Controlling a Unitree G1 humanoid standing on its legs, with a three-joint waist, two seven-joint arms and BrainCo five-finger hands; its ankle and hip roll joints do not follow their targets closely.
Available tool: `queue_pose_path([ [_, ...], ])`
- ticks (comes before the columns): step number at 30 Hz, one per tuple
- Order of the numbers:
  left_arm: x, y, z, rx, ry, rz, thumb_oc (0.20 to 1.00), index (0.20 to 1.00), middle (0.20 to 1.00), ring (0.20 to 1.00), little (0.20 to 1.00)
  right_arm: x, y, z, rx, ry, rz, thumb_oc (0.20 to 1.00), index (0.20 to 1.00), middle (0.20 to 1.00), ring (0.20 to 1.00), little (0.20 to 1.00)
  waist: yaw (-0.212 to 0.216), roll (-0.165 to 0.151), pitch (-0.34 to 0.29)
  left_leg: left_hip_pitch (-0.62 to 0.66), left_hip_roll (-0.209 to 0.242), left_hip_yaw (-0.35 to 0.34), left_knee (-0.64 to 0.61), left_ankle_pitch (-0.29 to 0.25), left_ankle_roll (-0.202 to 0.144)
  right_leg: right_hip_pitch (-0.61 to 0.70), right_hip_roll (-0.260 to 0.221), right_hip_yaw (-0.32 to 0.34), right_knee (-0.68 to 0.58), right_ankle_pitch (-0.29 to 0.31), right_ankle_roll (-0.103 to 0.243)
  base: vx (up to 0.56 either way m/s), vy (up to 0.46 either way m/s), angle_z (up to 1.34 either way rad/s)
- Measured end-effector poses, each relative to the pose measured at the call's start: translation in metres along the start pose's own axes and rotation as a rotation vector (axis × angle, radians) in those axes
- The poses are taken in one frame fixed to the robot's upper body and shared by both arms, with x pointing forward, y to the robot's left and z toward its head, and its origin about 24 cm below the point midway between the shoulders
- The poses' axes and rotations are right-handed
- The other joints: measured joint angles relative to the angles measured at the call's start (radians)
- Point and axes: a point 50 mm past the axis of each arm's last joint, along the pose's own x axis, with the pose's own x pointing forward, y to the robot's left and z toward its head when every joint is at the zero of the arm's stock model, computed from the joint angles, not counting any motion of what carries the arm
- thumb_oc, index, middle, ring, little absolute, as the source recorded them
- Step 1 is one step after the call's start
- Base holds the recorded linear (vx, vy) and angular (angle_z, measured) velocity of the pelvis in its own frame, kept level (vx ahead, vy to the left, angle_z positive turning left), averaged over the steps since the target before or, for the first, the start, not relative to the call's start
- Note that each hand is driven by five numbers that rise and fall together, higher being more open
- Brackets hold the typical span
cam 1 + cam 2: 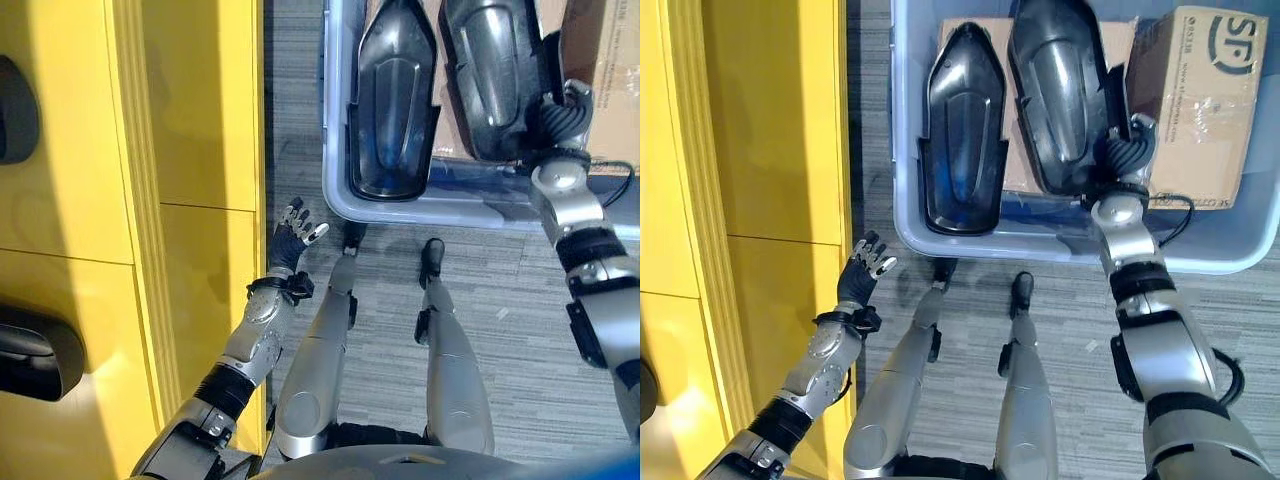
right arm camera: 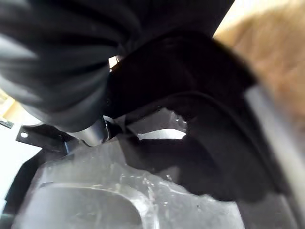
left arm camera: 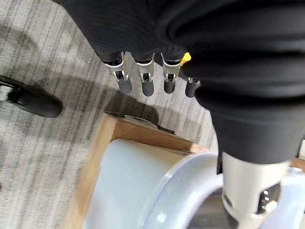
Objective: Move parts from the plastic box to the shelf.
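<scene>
Two long glossy black moulded plastic parts lie side by side inside the translucent pale-blue plastic box [image 1: 908, 225] on the grey carpet; the right hand [image 1: 1126, 152] rests at the near edge of the right-hand part [image 1: 1060, 90], its fingers hidden, so their state cannot be told. The right-hand part lies beside a brown cardboard carton [image 1: 1200, 100]. The left hand [image 1: 862, 268] hangs empty beside the yellow shelf [image 1: 770, 150], fingers loosely spread.
</scene>
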Motion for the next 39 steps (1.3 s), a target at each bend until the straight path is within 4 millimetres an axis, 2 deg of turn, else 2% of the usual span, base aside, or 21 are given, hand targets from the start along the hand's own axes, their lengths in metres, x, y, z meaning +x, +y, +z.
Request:
queue_pose_path([
  [1,0.000,0.002,0.001,-0.002,-0.002,0.014,1.000,1.000,1.000,1.000,1.000,-0.022,0.004,-0.007,0.059,-0.026,0.034,0.200,0.200,0.200,0.200,0.200,-0.010,-0.005,-0.001,0.038,0.003,-0.002,-0.009,0.000,0.000,0.045,0.002,-0.017,-0.014,0.000,0.000,0.05,-0.032,0.16],
  [2,0.000,0.005,0.001,0.001,0.004,0.024,1.000,1.000,1.000,1.000,1.000,-0.040,0.008,-0.024,0.093,0.017,0.028,0.200,0.200,0.200,0.200,0.200,-0.026,-0.015,-0.002,0.085,0.004,-0.005,-0.019,-0.002,-0.002,0.101,0.003,-0.024,-0.033,0.001,-0.002,0.05,-0.033,0.16],
  [5,-0.001,0.009,0.002,-0.002,0.000,0.041,1.000,1.000,1.000,1.000,1.000,-0.059,0.008,-0.038,0.128,0.053,0.019,0.200,0.200,0.200,0.200,0.200,-0.040,-0.026,-0.006,0.119,0.007,-0.004,-0.019,-0.022,-0.015,0.154,0.007,-0.029,-0.065,0.015,-0.009,0.05,-0.017,0.07],
  [7,-0.003,0.018,0.001,-0.002,0.003,0.072,1.000,1.000,1.000,1.000,1.000,-0.072,0.006,-0.039,0.178,0.045,0.016,0.200,0.200,0.200,0.200,0.200,-0.047,-0.043,-0.009,0.136,0.008,-0.001,-0.019,-0.027,-0.010,0.185,0.010,-0.030,-0.092,0.029,-0.010,0.06,-0.009,-0.02],
  [11,-0.015,0.037,-0.006,0.010,0.049,0.132,1.000,1.000,1.000,1.000,1.000,-0.094,0.002,-0.036,0.266,0.004,0.031,0.200,0.200,0.200,0.200,0.200,-0.056,-0.107,-0.046,0.208,0.008,0.008,-0.020,-0.048,-0.003,0.270,0.009,-0.030,-0.132,0.036,-0.016,0.08,-0.005,0.00],
  [13,-0.019,0.046,-0.007,0.016,0.060,0.147,1.000,1.000,1.000,1.000,1.000,-0.100,-0.003,-0.023,0.323,-0.049,0.051,0.200,0.200,0.200,0.200,0.200,-0.056,-0.120,-0.054,0.240,0.010,0.009,-0.020,-0.057,0.001,0.304,0.010,-0.029,-0.132,0.032,-0.019,0.02,-0.004,-0.02],
  [16,-0.031,0.060,-0.013,0.043,0.090,0.176,1.000,1.000,1.000,1.000,1.000,-0.107,-0.005,-0.022,0.332,-0.079,0.099,0.200,0.200,0.200,0.200,0.200,-0.070,-0.155,-0.128,0.260,0.011,0.012,-0.020,-0.070,0.004,0.324,0.010,-0.029,-0.132,0.022,-0.023,0.07,0.001,0.00],
  [18,-0.036,0.065,-0.017,0.052,0.114,0.177,1.000,1.000,1.000,1.000,1.000,-0.114,-0.012,-0.019,0.349,-0.103,0.120,0.200,0.200,0.200,0.200,0.200,-0.065,-0.162,-0.142,0.303,0.013,0.023,-0.021,-0.080,0.009,0.369,0.010,-0.030,-0.132,0.021,-0.023,0.05,0.006,0.01],
  [22,-0.058,0.081,-0.030,0.048,0.182,0.216,1.000,1.000,1.000,1.000,1.000,-0.138,-0.014,-0.043,0.332,-0.025,0.227,0.200,0.200,0.200,0.200,0.200,-0.078,-0.176,-0.253,0.379,0.013,0.049,-0.026,-0.121,0.031,0.449,0.002,-0.034,-0.129,0.001,-0.018,0.03,-0.023,0.04],
  [24,-0.065,0.086,-0.034,0.047,0.201,0.239,1.000,1.000,1.000,1.000,1.000,-0.147,-0.007,-0.048,0.366,0.013,0.295,0.200,0.200,0.200,0.200,0.200,-0.081,-0.185,-0.296,0.392,0.015,0.065,-0.019,-0.125,0.034,0.466,0.002,-0.032,-0.128,-0.006,-0.021,0.01,-0.087,-0.01],
  [27,-0.069,0.091,-0.037,0.026,0.206,0.270,1.000,1.000,1.000,1.000,1.000,-0.157,0.008,-0.049,0.434,0.049,0.407,0.200,0.200,0.200,0.200,0.200,-0.076,-0.195,-0.311,0.447,0.024,0.048,-0.006,-0.126,0.023,0.528,0.020,-0.044,-0.123,-0.009,-0.025,-0.01,-0.146,0.12],
  [29,-0.074,0.091,-0.041,0.021,0.221,0.284,1.000,1.000,1.000,1.000,1.000,-0.163,0.019,-0.047,0.470,0.063,0.485,0.200,0.200,0.200,0.200,0.200,-0.064,-0.209,-0.345,0.466,0.033,0.025,0.007,-0.137,0.016,0.539,0.032,-0.053,-0.086,-0.044,-0.037,-0.09,-0.180,0.27],
  [31,-0.084,0.098,-0.047,0.013,0.244,0.325,1.000,1.000,1.000,1.000,1.000,-0.166,0.030,-0.041,0.488,0.048,0.554,0.200,0.200,0.200,0.200,0.200,-0.039,-0.230,-0.361,0.471,0.037,0.008,0.008,-0.121,0.004,0.546,0.043,-0.062,-0.076,-0.079,-0.053,-0.18,-0.197,0.29],
  [32,-0.088,0.100,-0.052,0.004,0.265,0.342,1.000,1.000,1.000,1.000,1.000,-0.166,0.033,-0.039,0.491,0.038,0.572,0.200,0.200,0.200,0.200,0.200,-0.034,-0.222,-0.356,0.466,0.045,-0.018,0.004,-0.108,-0.011,0.554,0.057,-0.087,-0.077,-0.083,-0.061,-0.21,-0.157,0.80],
  [33,-0.093,0.099,-0.060,-0.017,0.291,0.358,1.000,1.000,1.000,1.000,1.000,-0.165,0.032,-0.038,0.493,0.037,0.579,0.200,0.200,0.200,0.200,0.200,-0.010,-0.197,-0.351,0.443,0.064,-0.062,-0.023,-0.101,-0.051,0.552,0.092,-0.127,-0.083,-0.084,-0.076,-0.21,-0.093,1.34],
  [34,-0.096,0.098,-0.062,-0.019,0.304,0.356,1.000,1.000,1.000,1.000,1.000,-0.162,0.028,-0.039,0.479,0.032,0.583,0.200,0.200,0.200,0.200,0.200,0.016,-0.175,-0.340,0.397,0.107,-0.013,-0.026,-0.116,-0.033,0.546,0.124,-0.178,-0.098,-0.070,-0.105,-0.25,-0.030,1.64],
  [35,-0.098,0.097,-0.064,-0.018,0.315,0.354,1.000,1.000,1.000,1.000,1.000,-0.156,0.023,-0.038,0.449,0.016,0.585,0.200,0.200,0.200,0.200,0.200,0.042,-0.152,-0.327,0.356,0.140,0.028,-0.026,-0.150,-0.042,0.522,0.137,-0.229,-0.082,-0.071,-0.131,-0.34,-0.003,2.42],
  [36,-0.099,0.093,-0.068,-0.014,0.335,0.334,1.000,1.000,1.000,1.000,1.000,-0.144,0.011,-0.035,0.379,-0.019,0.580,0.200,0.200,0.200,0.200,0.200,0.057,-0.092,-0.286,0.314,0.150,0.126,-0.023,-0.318,-0.025,0.500,0.118,-0.344,-0.046,-0.074,-0.165,-0.34,0.036,2.33],
  [37,-0.097,0.090,-0.068,-0.018,0.329,0.321,1.000,1.000,1.000,1.000,1.000,-0.137,0.005,-0.038,0.346,-0.018,0.564,0.200,0.200,0.200,0.200,0.200,0.070,-0.084,-0.271,0.289,0.148,0.189,0.043,-0.302,-0.006,0.459,0.071,-0.374,-0.005,-0.095,-0.189,-0.17,0.049,1.92],
  [38,-0.103,0.095,-0.071,-0.019,0.343,0.346,1.000,1.000,1.000,1.000,1.000,-0.143,0.009,-0.042,0.373,0.008,0.567,0.200,0.200,0.200,0.200,0.200,0.088,-0.106,-0.267,0.241,0.141,0.225,0.416,-0.327,-0.004,0.435,0.020,-0.384,-0.008,-0.073,-0.196,-0.02,0.185,1.15],
  [39,-0.103,0.095,-0.073,-0.057,0.334,0.378,1.000,1.000,1.000,1.000,1.000,-0.155,0.007,-0.049,0.390,0.047,0.568,0.200,0.200,0.200,0.200,0.200,0.060,-0.105,-0.268,0.304,0.162,0.219,0.614,-0.386,-0.045,0.458,0.002,-0.421,-0.012,-0.075,-0.177,0.05,0.251,1.03],
])
